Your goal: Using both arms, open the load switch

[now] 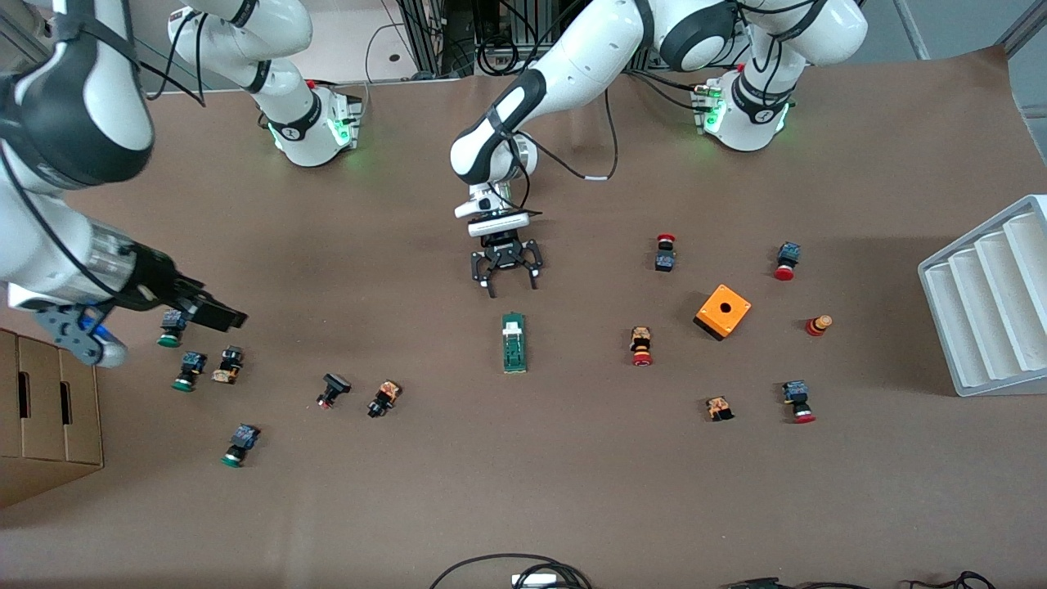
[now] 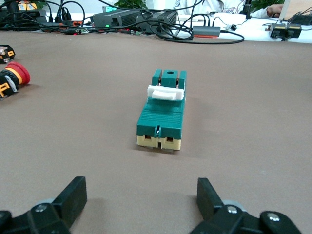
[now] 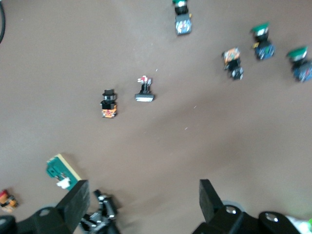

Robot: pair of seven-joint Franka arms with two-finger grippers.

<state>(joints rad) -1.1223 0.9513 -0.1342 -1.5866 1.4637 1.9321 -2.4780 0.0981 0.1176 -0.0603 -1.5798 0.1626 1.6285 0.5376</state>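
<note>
The load switch (image 1: 514, 342) is a narrow green bar with a white block on top, lying flat mid-table. My left gripper (image 1: 511, 278) hovers low just farther from the front camera than the switch, fingers open and empty. In the left wrist view the load switch (image 2: 161, 112) lies ahead of the left gripper (image 2: 141, 200), lengthwise in line with the gap between the fingers. My right gripper (image 1: 221, 315) hangs open and empty, high over the push buttons at the right arm's end. From the right wrist view, the load switch (image 3: 62, 171) shows beside the right gripper (image 3: 144, 200).
Several push buttons are scattered toward both ends of the table. An orange box with a hole (image 1: 722, 311) sits toward the left arm's end, with a white stepped rack (image 1: 994, 294) at that table edge. A cardboard box (image 1: 49, 409) stands at the right arm's end.
</note>
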